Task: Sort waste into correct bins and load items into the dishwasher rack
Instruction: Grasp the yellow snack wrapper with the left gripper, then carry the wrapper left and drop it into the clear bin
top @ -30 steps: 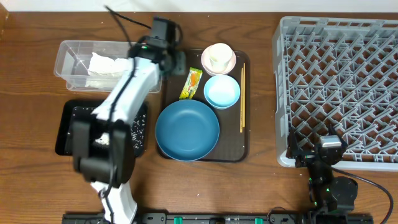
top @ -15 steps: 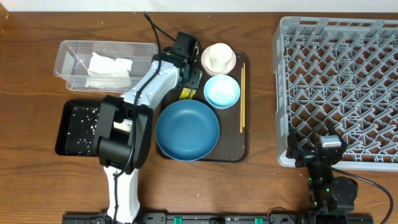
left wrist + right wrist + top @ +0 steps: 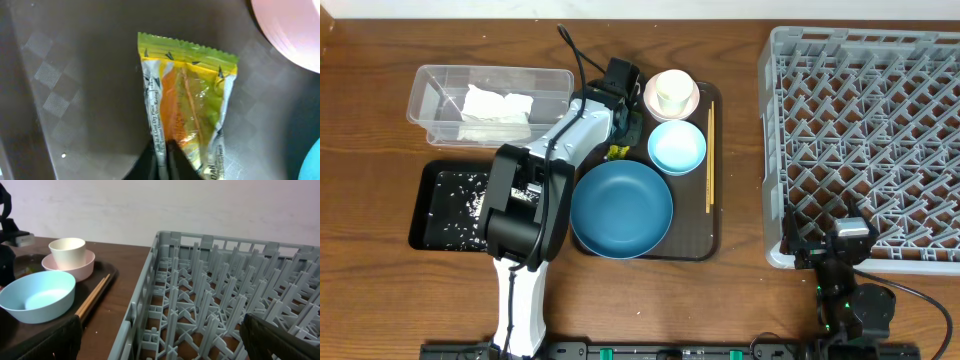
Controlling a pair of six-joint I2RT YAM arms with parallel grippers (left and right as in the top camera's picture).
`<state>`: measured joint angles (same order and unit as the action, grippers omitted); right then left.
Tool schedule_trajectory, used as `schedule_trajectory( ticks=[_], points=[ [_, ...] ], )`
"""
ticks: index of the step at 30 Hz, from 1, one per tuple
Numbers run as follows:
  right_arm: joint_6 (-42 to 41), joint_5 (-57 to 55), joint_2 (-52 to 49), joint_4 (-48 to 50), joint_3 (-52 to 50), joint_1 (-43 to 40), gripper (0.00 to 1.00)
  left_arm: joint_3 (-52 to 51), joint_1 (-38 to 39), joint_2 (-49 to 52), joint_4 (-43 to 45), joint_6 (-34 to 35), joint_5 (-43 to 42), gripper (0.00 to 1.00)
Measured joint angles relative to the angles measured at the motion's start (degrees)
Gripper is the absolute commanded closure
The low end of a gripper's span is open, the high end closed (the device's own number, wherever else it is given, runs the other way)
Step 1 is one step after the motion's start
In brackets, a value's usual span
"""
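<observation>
My left gripper (image 3: 621, 128) is low over the brown serving tray, shut on the near edge of the yellow-green snack wrapper (image 3: 187, 100), which lies flat; the fingertips (image 3: 176, 162) pinch its white seam. Only a bit of the wrapper (image 3: 617, 152) shows overhead. The napkin (image 3: 496, 104) lies in the clear container (image 3: 435, 85). White crumbs (image 3: 470, 196) lie in the black tray (image 3: 420, 215). On the serving tray are the dark-blue bowl (image 3: 620, 208), light-blue bowl (image 3: 677, 146), white cup (image 3: 670, 92) in the pink bowl (image 3: 693, 103), and chopsticks (image 3: 709, 155). My right gripper (image 3: 840, 242) is open and empty at the grey rack's (image 3: 870, 150) front edge.
The brown serving tray (image 3: 705, 235) sits mid-table between the two bins and the rack. In the right wrist view the rack's wall (image 3: 145, 310) stands close in front, with the chopsticks (image 3: 92, 300) and light-blue bowl (image 3: 37, 297) to the left.
My left gripper has moved right from beside the clear container onto the serving tray and now covers and grips the wrapper. The right arm has not moved.
</observation>
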<state>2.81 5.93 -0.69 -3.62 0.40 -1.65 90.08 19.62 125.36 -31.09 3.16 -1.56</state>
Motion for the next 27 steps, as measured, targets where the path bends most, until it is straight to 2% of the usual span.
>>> schedule_trajectory(
  ticks=[8, 14, 19, 24, 26, 27],
  points=[
    [0.0, 0.0, 0.0, 0.0, 0.0, 0.0, 0.01, -0.2, 0.0, -2.1, -0.5, 1.3, 0.2, 0.94],
    [0.0, 0.0, 0.0, 0.0, 0.0, 0.0, 0.01, -0.5, -0.4, -12.0, 1.2, 4.3, 2.0, 0.94],
    [0.0, 0.0, 0.0, 0.0, 0.0, 0.0, 0.01, -0.4, -4.3, -20.3, 2.3, 13.5, 8.1, 0.94],
    [0.0, 0.0, 0.0, 0.0, 0.0, 0.0, 0.01, -0.4, -12.4, -21.2, 1.2, 28.5, 11.7, 0.94],
    [0.0, 0.0, 0.0, 0.0, 0.0, 0.0, 0.01, -0.4, -15.8, -20.3, 0.2, 35.9, 12.3, 0.86],
    [0.0, 0.0, 0.0, 0.0, 0.0, 0.0, 0.01, -0.4, -17.0, -19.9, -0.1, 38.5, 12.4, 0.76]
  ],
)
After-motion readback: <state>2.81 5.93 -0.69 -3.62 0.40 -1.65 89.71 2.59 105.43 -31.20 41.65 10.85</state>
